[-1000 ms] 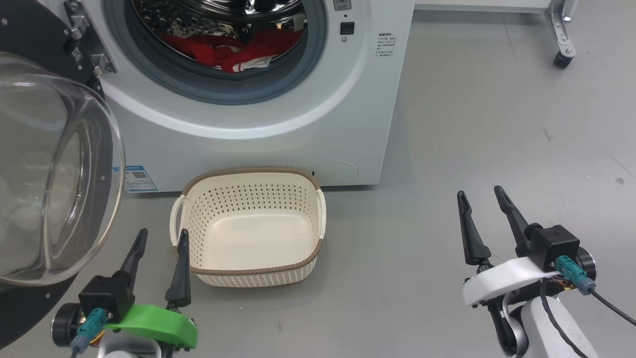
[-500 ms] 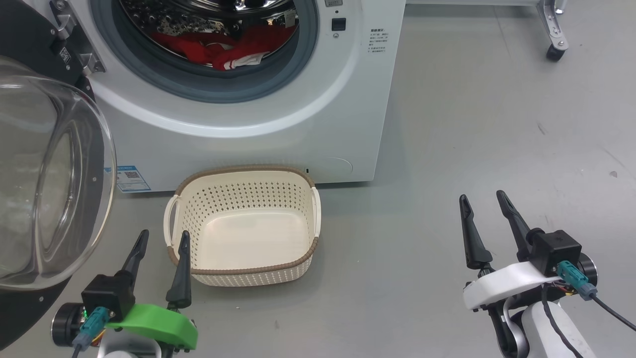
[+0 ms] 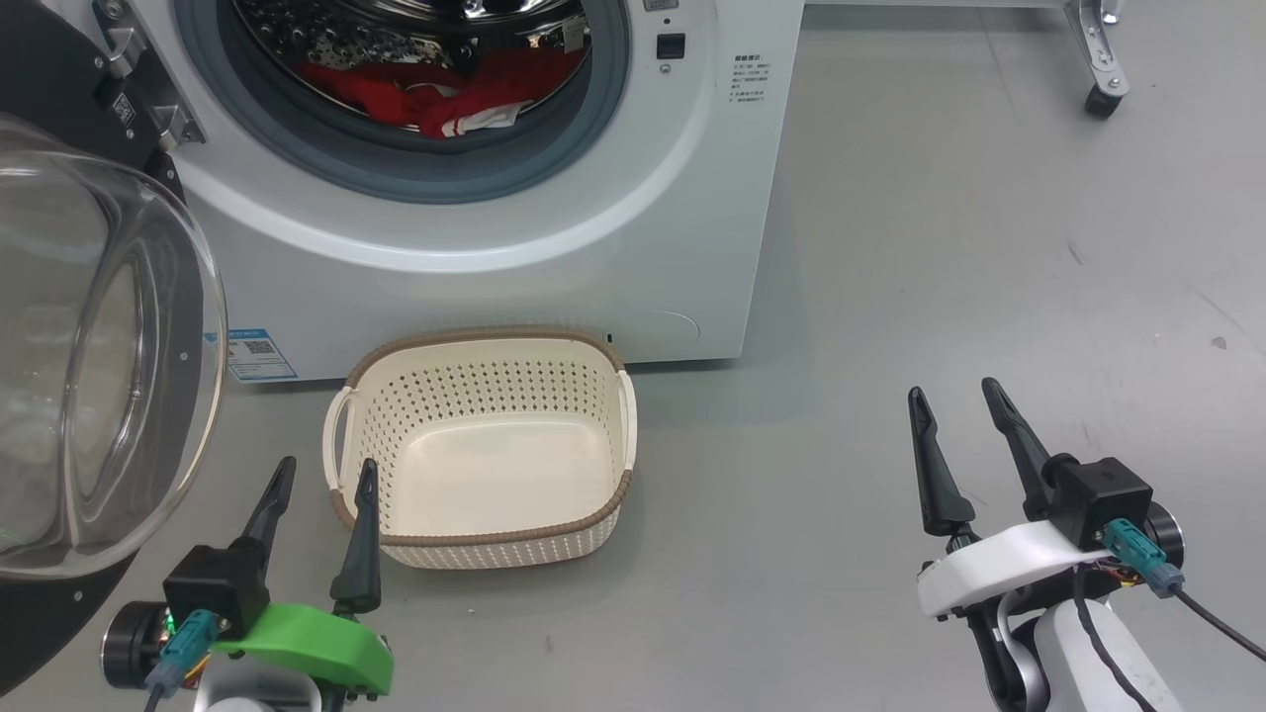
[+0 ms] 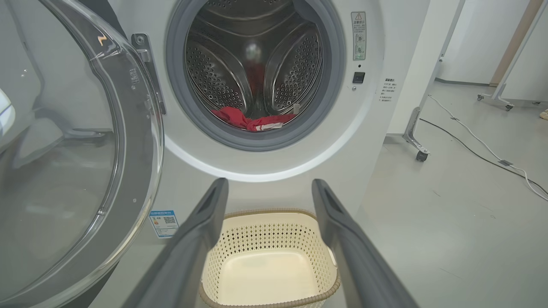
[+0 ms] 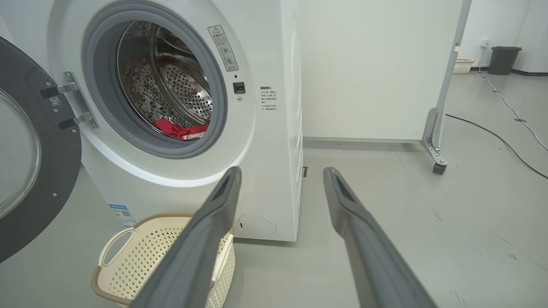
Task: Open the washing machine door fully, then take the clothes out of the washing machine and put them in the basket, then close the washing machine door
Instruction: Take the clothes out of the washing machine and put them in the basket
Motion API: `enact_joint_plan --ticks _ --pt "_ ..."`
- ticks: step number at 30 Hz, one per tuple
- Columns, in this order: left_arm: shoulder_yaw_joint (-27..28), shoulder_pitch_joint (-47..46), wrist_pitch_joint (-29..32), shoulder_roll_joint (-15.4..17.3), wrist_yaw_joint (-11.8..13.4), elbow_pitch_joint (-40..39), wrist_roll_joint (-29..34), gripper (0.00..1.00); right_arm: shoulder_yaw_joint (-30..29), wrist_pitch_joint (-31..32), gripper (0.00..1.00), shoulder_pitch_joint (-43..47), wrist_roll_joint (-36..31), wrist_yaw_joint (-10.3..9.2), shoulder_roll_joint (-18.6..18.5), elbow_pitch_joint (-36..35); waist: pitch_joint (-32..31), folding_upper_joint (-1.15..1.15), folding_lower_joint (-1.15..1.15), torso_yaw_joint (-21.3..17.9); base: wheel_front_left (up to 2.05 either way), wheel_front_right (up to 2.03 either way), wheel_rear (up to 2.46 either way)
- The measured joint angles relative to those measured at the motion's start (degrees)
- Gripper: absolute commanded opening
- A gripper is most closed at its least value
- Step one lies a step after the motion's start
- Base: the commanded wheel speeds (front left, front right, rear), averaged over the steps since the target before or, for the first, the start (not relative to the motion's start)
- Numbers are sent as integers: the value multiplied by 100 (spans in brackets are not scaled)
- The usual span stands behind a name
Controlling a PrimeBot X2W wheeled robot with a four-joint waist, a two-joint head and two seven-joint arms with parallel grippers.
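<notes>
The red clothes (image 3: 425, 104) lie heaped at the bottom of the steel drum (image 4: 214, 72), just behind the grey rubber ring of the washing machine (image 3: 475, 277); one piece shows a white patch. The door (image 3: 99, 326) stands swung wide open on its hinges at the left of the mouth, its glass bowl bulging toward the robot. On the grey floor (image 3: 890, 247) right in front of the machine stands the basket (image 3: 485, 550), upright and empty, its far rim near the machine's base. The left gripper (image 3: 327, 462) sits low just beside the basket's near left corner, fingers spread wide with nothing between them, near the door's glass. The right gripper (image 3: 951, 388) hangs well apart to the right over bare floor, likewise spread wide and holding nothing. A small blue sticker (image 3: 252, 354) sits low on the machine's front. A wheeled frame leg (image 3: 1096, 69) stands on the floor beyond the machine's right side.
</notes>
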Motion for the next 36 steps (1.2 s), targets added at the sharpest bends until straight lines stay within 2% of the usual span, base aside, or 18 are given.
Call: enact_joint_plan --ticks 17,36 --pt "-47 -4 -10 18 47 -98 18 100 26 0 100 4 35 -45 1 -23 -7 0 0 -18 15 -22 6" --pt "-52 -4 -9 26 110 -113 52 100 31 0 100 7 41 -48 4 -16 -71 0 0 -37 81 -90 9"
